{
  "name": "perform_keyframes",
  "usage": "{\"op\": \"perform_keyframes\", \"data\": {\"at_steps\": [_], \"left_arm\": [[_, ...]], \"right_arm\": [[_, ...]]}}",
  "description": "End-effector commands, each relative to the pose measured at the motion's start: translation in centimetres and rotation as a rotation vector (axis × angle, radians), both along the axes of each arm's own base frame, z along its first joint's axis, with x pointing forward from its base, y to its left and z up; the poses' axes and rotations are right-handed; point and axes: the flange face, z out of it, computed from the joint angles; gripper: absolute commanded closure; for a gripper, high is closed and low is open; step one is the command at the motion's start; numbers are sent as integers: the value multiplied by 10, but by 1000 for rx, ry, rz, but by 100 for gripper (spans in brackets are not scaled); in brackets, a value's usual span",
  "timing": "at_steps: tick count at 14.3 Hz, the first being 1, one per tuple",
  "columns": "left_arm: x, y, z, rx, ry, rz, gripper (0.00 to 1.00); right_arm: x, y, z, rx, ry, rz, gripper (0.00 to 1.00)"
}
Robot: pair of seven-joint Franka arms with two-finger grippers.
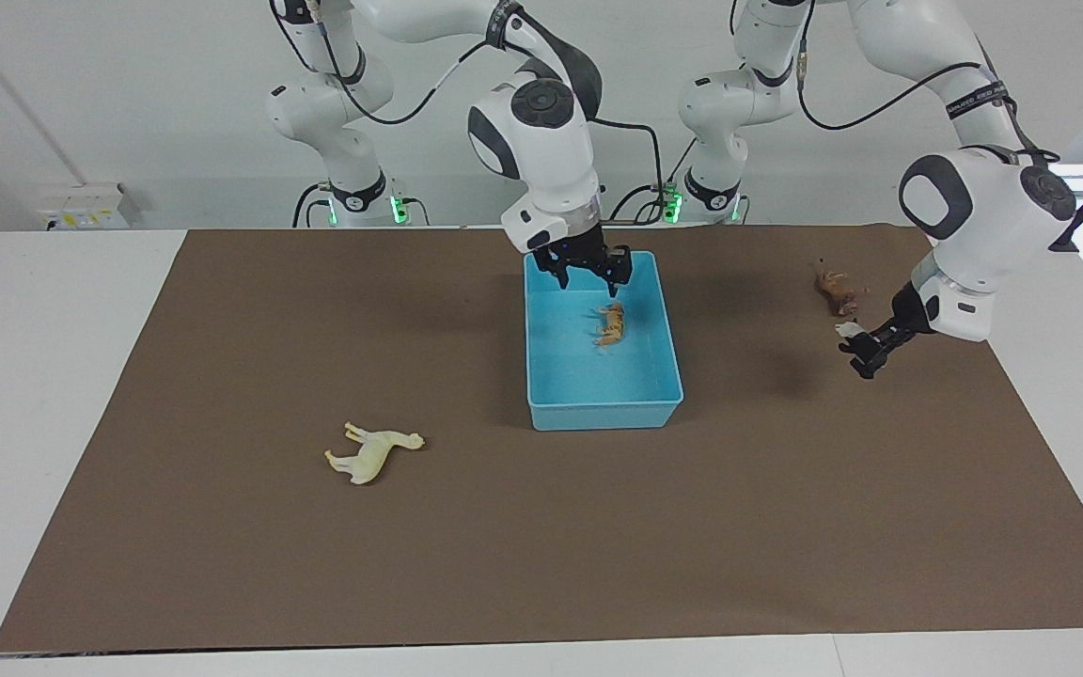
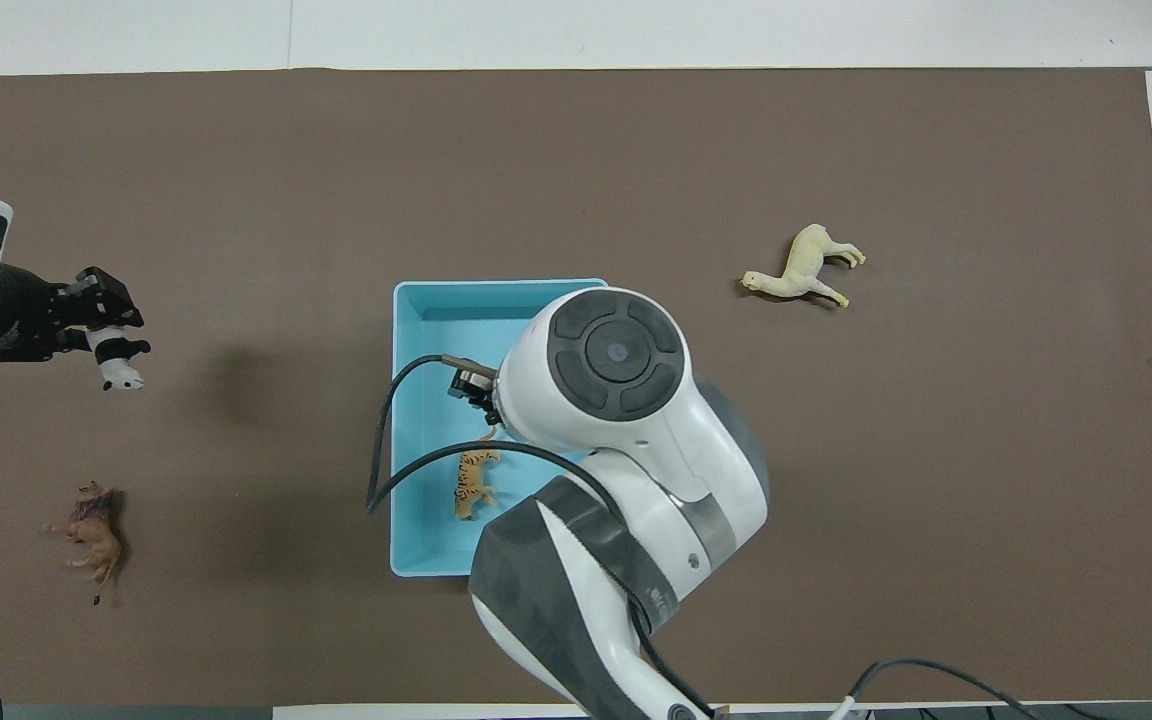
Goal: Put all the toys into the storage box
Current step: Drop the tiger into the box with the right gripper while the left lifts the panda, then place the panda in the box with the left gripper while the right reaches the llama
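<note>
The light blue storage box [image 1: 603, 404] stands on the brown mat [image 1: 541, 545] about midway along the desk [image 1: 34, 376], close to the desk's edge on the robots' own side. Inside it, on its floor, lies the orange-tan toy [image 1: 611, 324], in the half of the box nearer to the robots. The right gripper [image 1: 588, 275] hangs just above the box, over about the middle of it, with its fingers spread apart and nothing between them; the orange-tan toy is below it and clear of it. In the overhead view the right arm's white wrist covers much of the box, and the toy [image 2: 474, 482] shows beside a black cable. The left gripper [image 1: 859, 350] is up in the air over the mat toward the left arm's end of the desk, its fingers pressed together on the black-and-white panda [image 2: 118, 362], which sticks out from the fingertips. The dark brown toy [image 1: 837, 292] lies on the mat toward that same end, near the desk's edge on the robots' side, apart from the left gripper. The cream horse-like toy [image 1: 372, 453] lies on its side on the mat toward the right arm's end of the desk, farther from the robots than the box and well apart from it.
</note>
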Motion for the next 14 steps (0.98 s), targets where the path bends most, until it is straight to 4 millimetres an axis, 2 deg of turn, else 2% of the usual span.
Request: {"op": "perform_keyframes", "data": {"at_steps": [1,3,5,6,7,8,9,10,12,14], "left_arm": [[-9,-94,24,-84,20,60,92],[-23,-187,27,-88,30,99,92],[-45,-274,30,-108,-11,116,92],[-56,-306,32,-124,-29,134,92],[-74,-334,28,-128,-25,127,87],[-87,-346,21,-121,-15,107,76],[-98,-351,19,-115,-7,91,42],[-108,-355,14,-101,7,72,0],[-107,-349,14,-76,19,63,0],[-105,-332,17,26,7,15,0]], "right_arm": [[43,-84,18,-29,-22,70,0],[74,-145,14,-28,-59,164,0],[97,-190,10,-26,-136,305,0],[107,-211,9,-31,-171,335,0],[112,-225,8,-33,-181,335,0],[117,-232,4,-34,-192,315,0],[118,-237,-6,-32,-169,260,2],[121,-246,-19,-30,-141,115,5],[128,-252,-43,-14,-110,-148,5],[133,-257,-57,-2,-80,-281,5]]}}
